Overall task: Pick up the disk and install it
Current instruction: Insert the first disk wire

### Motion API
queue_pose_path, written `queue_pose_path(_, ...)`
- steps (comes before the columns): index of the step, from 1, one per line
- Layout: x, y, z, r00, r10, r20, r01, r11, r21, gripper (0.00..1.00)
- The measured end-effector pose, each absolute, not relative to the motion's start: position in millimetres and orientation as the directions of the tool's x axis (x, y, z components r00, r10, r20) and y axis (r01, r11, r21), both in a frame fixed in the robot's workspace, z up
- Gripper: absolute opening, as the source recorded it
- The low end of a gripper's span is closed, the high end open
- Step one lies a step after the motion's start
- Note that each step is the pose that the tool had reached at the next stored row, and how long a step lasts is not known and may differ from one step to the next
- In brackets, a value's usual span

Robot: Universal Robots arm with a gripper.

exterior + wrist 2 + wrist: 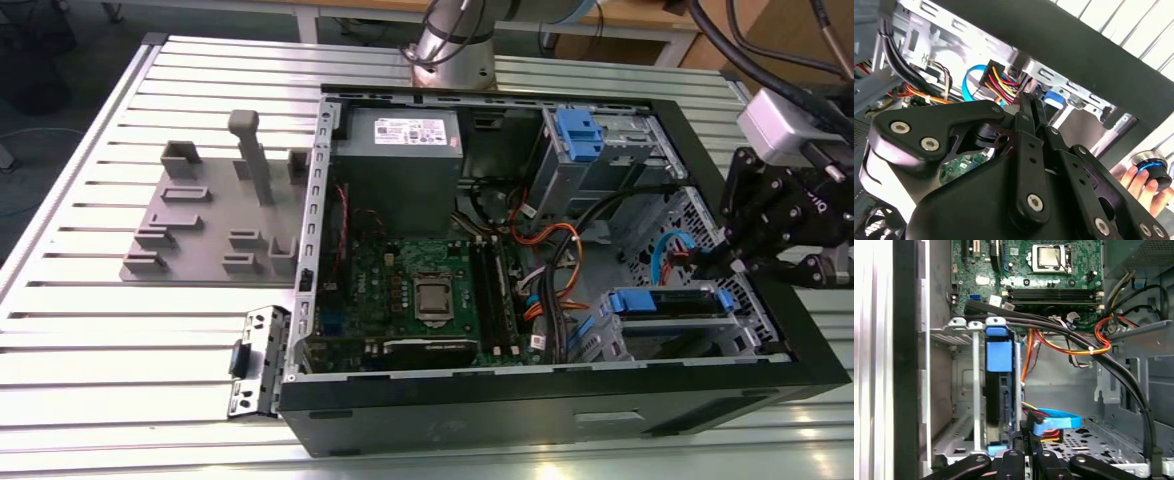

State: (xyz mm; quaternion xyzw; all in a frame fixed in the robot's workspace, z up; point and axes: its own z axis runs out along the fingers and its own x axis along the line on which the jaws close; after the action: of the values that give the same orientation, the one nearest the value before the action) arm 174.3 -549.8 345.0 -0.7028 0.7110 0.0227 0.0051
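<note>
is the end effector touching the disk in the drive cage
Cannot tell. In the first wrist view the end effector sits right at the disk edge, but no view shows a clear contact or gap.

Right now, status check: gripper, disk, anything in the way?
Gripper shut, tips most likely gripping wire plug. Disk seated in drive cage, blue bracket showing. Black cable bundle crosses close by.

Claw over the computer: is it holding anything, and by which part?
Most likely the wire plug, but by which part cannot be told. The claw sits close beside the disk in the drive bay, contact unclear.
</note>
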Motion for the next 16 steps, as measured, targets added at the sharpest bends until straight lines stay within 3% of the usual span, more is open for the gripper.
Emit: queue_pose_path(16,168.1,-563.3,337.7,-0.012,-0.999,-0.04,-1.0,0.011,0.025,0.16)
